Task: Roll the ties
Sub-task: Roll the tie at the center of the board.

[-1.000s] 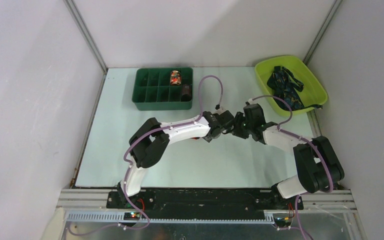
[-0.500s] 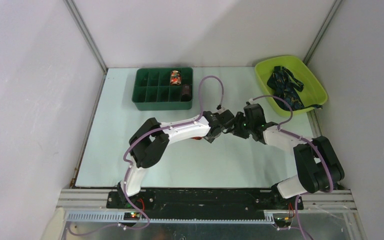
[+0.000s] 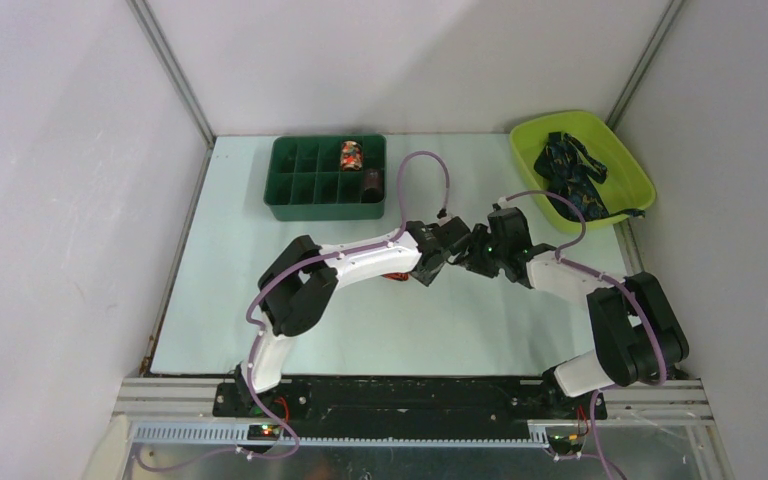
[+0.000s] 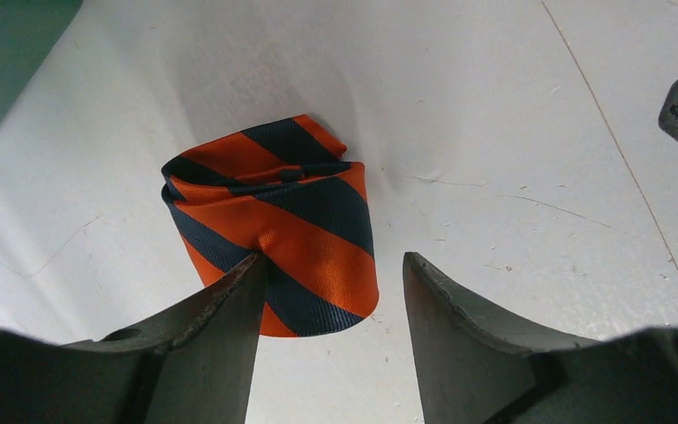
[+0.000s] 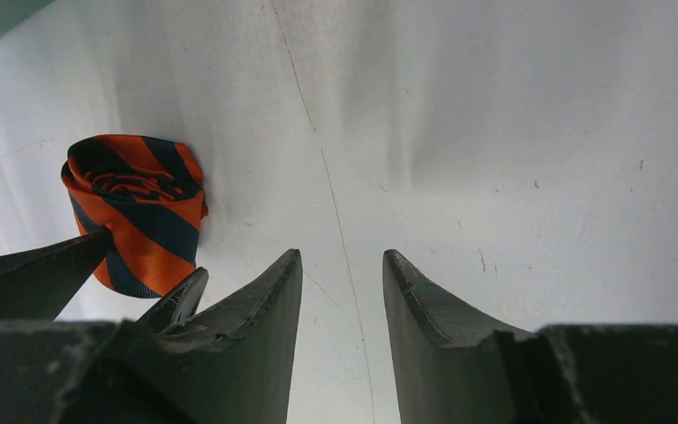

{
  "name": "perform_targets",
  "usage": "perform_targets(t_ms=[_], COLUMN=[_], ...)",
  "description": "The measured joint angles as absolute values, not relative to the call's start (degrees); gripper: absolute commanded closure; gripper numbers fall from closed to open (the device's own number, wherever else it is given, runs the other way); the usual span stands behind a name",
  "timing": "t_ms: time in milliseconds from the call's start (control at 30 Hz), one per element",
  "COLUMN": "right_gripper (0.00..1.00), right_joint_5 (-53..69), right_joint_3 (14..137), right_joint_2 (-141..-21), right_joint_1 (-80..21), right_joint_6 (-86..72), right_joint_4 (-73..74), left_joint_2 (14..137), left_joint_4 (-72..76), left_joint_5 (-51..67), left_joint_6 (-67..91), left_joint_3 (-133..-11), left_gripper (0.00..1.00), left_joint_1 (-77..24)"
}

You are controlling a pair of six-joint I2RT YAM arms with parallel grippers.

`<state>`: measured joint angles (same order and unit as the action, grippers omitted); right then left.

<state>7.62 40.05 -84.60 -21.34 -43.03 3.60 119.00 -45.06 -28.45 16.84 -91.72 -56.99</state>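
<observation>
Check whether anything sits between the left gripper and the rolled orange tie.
Nothing visible does. The left gripper stands open right at the rolled orange tie, one finger at its side and the roll partly in the gap. The right gripper, open and empty, is off to the side, not between them.

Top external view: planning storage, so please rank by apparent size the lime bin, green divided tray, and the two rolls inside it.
1. Lime bin, largest.
2. Green divided tray, somewhat smaller.
3. Colourful roll and dark roll: tiny, too alike to rank.
</observation>
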Motion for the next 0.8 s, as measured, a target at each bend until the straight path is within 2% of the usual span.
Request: perform_targets(t_ms=[800], right_gripper=[0.57], right_joint_5=[7.49], right_joint_3=[40.05], right_joint_2=[-84.6], right_joint_1=[-21.23], right_joint_6=[-43.03], right_joint_4=[3.99], left_joint_2=[118.06], left_joint_4=[-42.54], left_joint_5=[-24.73], left_joint_6=[16.51], left_joint_3=[-91.72], left_gripper=[0.38], left_joint_1=[-57.12])
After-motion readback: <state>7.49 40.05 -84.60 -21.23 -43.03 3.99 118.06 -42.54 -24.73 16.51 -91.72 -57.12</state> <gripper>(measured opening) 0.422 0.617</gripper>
